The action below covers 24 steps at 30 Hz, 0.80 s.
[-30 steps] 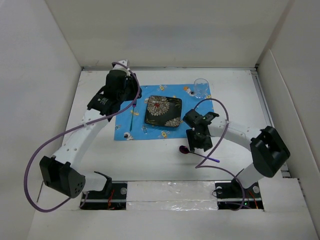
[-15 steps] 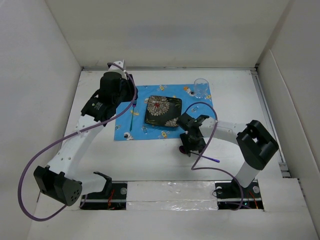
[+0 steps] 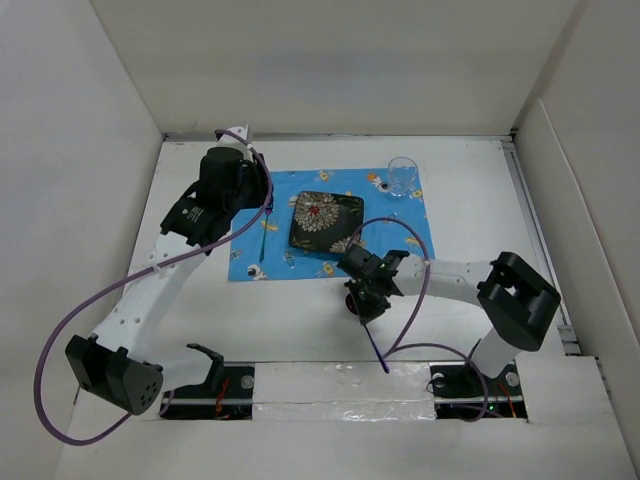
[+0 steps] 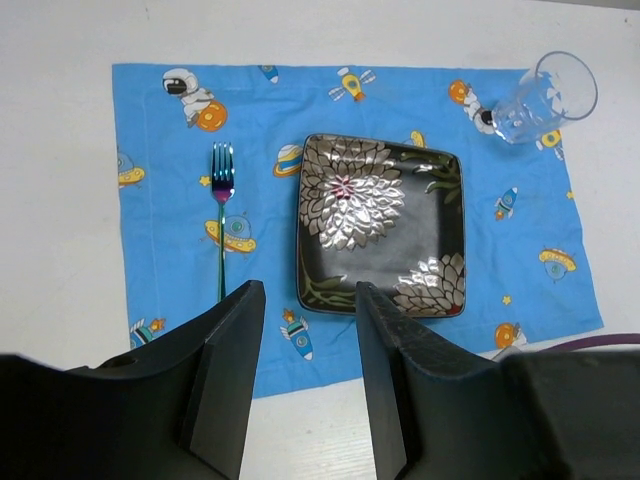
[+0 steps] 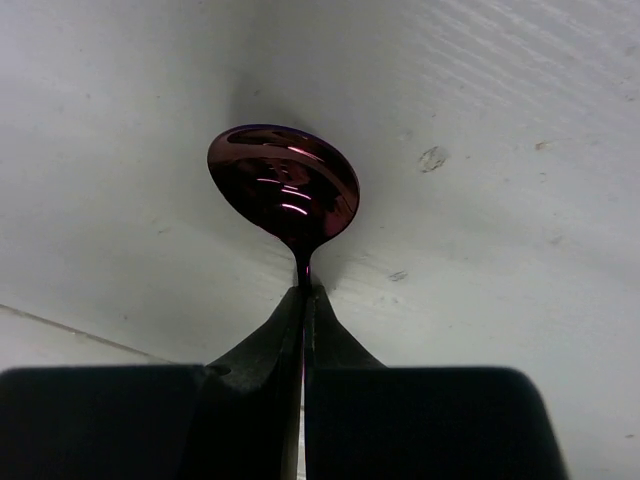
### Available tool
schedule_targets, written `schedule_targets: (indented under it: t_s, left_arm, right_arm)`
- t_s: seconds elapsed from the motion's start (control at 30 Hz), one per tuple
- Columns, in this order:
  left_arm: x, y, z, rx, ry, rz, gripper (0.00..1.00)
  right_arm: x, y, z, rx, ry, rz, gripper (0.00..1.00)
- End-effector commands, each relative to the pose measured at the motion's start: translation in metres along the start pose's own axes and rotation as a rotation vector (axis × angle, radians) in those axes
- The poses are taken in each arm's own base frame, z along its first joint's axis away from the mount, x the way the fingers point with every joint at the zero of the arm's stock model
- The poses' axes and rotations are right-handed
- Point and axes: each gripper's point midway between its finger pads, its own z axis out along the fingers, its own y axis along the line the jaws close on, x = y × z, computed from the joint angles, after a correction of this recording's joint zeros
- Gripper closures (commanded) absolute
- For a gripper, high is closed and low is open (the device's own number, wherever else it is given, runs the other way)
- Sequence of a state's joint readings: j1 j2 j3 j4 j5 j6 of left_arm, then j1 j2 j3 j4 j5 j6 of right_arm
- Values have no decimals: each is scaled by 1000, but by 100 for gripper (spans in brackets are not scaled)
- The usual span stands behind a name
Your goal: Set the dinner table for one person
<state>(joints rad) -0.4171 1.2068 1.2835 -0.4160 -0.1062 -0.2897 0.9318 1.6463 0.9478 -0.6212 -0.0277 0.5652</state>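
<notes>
On the white dinner table (image 3: 470, 190) lies a blue space-print placemat (image 3: 400, 215) (image 4: 170, 130). It carries a dark floral square plate (image 3: 327, 222) (image 4: 380, 225), a fork (image 3: 263, 232) (image 4: 222, 220) left of the plate, and a clear glass (image 3: 402, 175) (image 4: 545, 98) at its far right corner. My right gripper (image 3: 362, 298) (image 5: 303, 290) is shut on the neck of a purple spoon (image 5: 284, 185), just in front of the placemat. The spoon's handle (image 3: 376, 350) points toward the near edge. My left gripper (image 3: 258, 195) (image 4: 310, 300) hangs open above the placemat's left part, holding nothing.
White walls enclose the table on the left, back and right. Purple cables loop from both arms, the right one (image 3: 410, 235) arching over the placemat's near right corner. The arm bases sit at the near edge.
My right gripper moved left and closed on the spoon's neck. The spoon swung round so its handle now points at the near edge. The left arm barely shifted.
</notes>
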Motion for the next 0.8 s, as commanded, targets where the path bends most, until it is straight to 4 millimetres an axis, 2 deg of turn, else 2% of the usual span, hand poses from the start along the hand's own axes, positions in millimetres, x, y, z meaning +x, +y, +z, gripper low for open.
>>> schedule_targets:
  t_s: [0.0, 0.07, 0.1, 0.17, 0.2, 0.3, 0.33, 0.4, 0.43, 0.53, 0.57, 0.6, 0.63, 0.67, 0.77]
  left_arm:
    - [3, 5, -9, -1, -12, -1, 62]
    - [8, 6, -8, -3, -1, -8, 62]
    - [9, 6, -8, -3, 2, -12, 62]
    - [10, 4, -6, 4, 5, -19, 63]
    - [8, 3, -6, 8, -1, -25, 63]
    - [4, -2, -2, 23, -6, -37, 63]
    - [3, -4, 0, 28, -5, -48, 62]
    - [1, -6, 4, 30, -1, -57, 62]
    - [1, -7, 5, 32, 2, -64, 63]
    - [-1, -9, 7, 32, 2, -81, 62]
    - [-2, -9, 7, 30, -2, -85, 62]
    - [-3, -9, 7, 29, -6, -86, 61]
    - [-3, -8, 7, 27, -7, -88, 61]
    - [-3, -8, 7, 27, -7, -88, 61]
    - [-1, -7, 7, 23, 0, -86, 60]
  right_arm:
    - [15, -4, 13, 26, 10, 18, 100]
    - [8, -9, 5, 52, -28, 16, 100]
    - [-4, -4, -7, 39, -76, 12, 100]
    - [-9, -6, -24, 53, -103, -1, 100]
    - [-27, -8, -41, 43, -155, 24, 100]
    - [-50, -18, -68, 37, -209, 32, 100]
    - [-73, -28, -82, 32, -255, 58, 100]
    - [-91, -42, -91, 34, -273, 83, 100]
    - [-113, -57, -96, 46, -303, 107, 100]
    - [-147, -77, -100, 54, -331, 126, 100]
    - [-170, -89, -100, 64, -356, 155, 100]
    - [-180, -97, -96, 67, -354, 165, 100]
    - [-208, -116, -87, 75, -362, 195, 100]
    - [-208, -116, -87, 75, -362, 195, 100]
    - [-236, -139, -75, 91, -366, 225, 100]
